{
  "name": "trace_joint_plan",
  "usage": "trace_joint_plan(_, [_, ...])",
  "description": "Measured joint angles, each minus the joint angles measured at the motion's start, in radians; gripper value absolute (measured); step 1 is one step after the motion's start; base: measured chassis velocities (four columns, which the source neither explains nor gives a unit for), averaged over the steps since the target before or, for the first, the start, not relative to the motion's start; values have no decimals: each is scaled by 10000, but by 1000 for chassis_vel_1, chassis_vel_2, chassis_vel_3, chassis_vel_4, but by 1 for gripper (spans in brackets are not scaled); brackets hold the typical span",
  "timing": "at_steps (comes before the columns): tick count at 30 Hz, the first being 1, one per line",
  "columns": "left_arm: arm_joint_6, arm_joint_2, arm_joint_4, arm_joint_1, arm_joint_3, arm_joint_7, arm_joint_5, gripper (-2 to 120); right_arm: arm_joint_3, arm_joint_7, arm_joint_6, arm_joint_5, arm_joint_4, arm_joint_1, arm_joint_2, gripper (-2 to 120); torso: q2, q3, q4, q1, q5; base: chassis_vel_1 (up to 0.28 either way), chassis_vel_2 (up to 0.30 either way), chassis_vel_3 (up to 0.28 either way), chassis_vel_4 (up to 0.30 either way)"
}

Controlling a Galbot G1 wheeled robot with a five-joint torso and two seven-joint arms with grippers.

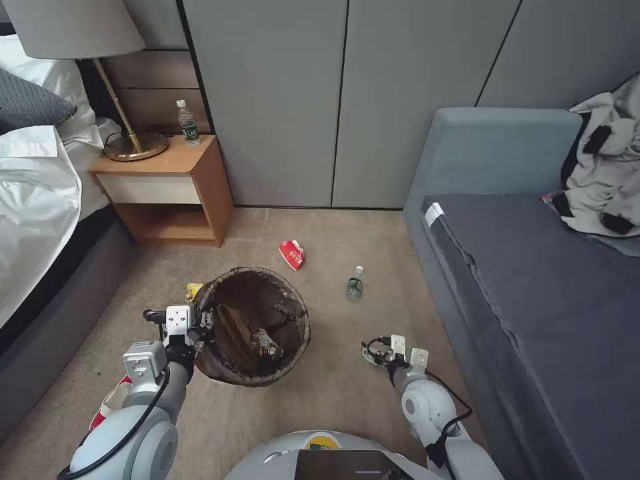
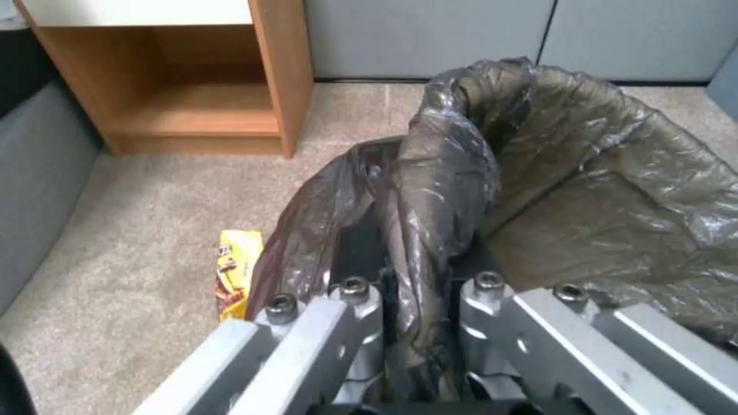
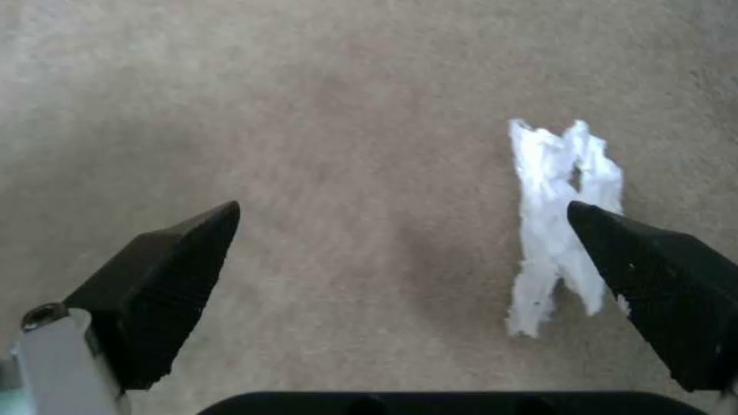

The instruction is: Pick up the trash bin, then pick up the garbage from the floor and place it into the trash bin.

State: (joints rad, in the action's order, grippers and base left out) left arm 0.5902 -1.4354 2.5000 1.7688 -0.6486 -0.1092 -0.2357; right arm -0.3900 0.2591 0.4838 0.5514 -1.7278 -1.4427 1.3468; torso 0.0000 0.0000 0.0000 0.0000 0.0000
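While clamped on trash bin (image 1: 257,327), left tool (image 1: 200,323); right tool (image 3: 403,230) agape over paper (image 3: 557,225).

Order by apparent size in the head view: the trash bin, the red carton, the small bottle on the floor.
1. trash bin, held by the left gripper
2. red carton
3. small bottle, only slightly smaller than the carton

Trash bin (image 1: 253,327) sits on the carpet at centre-left, a round bucket lined with a crinkled dark brown bag (image 2: 477,173) folded over the rim, mouth open, some litter already lying inside. Yellow wrapper (image 1: 193,291) lies flat just beside its far-left edge. Red-and-white carton (image 1: 292,254) lies farther off, beyond the bin. A small bottle (image 1: 354,283) sits to the bin's right. A crumpled white paper scrap (image 3: 561,225) lies on the carpet.
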Motion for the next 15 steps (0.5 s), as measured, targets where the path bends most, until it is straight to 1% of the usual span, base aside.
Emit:
trace_joint_plan(2, [0, 12, 0, 9, -2, 0, -2, 7, -7, 48, -195, -45, 210, 40, -39, 100, 0, 0, 0, 0, 0, 0, 0, 0, 0])
trace_joint_plan(9, [0, 17, 0, 0, 39, 6, -2, 7, -147, 60, -311, -92, 440, 130, -123, 100, 0, 0, 0, 0, 0, 0, 0, 0, 0])
trace_joint_plan(15, [0, 22, 0, -19, 53, 9, -1, 7, -222, 22, -436, -87, 1011, 393, -177, 100, 0, 0, 0, 0, 0, 0, 0, 0, 0])
